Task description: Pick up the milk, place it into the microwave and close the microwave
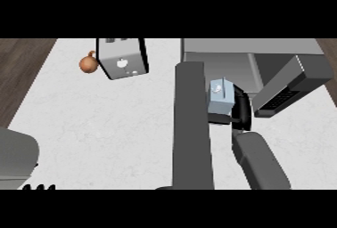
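Observation:
A light blue milk carton [220,95] stands upright at the front of the microwave's [223,49] opening. My right hand [241,109] is curled round the carton's right side, with its grey forearm running down to the lower edge. The microwave door [192,129] is swung open and shows as a long dark grey slab just left of the carton. The microwave's dark keypad panel [289,87] lies right of my hand. Only the fingertips of my left hand [38,187] show at the lower left edge, pointing up and resting.
A grey and black box-shaped appliance [121,58] stands at the back left of the white counter [99,120], with a brown round item [88,63] beside it. Dark wood floor borders the counter's left side.

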Tool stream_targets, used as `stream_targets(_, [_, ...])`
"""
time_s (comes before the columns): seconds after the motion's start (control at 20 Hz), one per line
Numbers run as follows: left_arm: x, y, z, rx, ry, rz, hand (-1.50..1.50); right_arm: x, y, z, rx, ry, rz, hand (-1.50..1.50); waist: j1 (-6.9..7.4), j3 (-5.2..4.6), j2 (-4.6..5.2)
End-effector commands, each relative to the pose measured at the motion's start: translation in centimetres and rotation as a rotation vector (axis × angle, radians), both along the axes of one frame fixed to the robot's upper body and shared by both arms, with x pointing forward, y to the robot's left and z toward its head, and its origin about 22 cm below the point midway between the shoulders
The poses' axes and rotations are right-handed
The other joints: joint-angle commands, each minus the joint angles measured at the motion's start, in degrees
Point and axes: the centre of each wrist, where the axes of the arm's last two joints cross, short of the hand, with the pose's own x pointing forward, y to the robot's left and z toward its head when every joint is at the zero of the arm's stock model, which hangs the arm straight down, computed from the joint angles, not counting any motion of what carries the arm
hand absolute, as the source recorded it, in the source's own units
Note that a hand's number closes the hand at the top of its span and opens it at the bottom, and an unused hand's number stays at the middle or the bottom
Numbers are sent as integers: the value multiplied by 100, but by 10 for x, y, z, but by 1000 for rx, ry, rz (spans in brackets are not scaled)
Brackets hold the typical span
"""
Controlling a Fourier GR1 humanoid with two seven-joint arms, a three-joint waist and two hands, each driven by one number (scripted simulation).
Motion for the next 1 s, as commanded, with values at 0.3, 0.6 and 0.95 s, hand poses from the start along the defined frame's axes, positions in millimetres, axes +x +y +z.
stream_targets(0.3, [3,16,-7,10,0,-28,-150,37,3,-13,-97,56,-86,150,186,7,79])
stream_targets(0.6, [8,13,-6,16,5,-46,-150,38,-15,-19,-221,78,-131,150,329,15,155])
stream_targets(0.95, [4,16,-3,20,-6,-66,-150,64,-54,16,-333,58,-185,150,462,20,190])
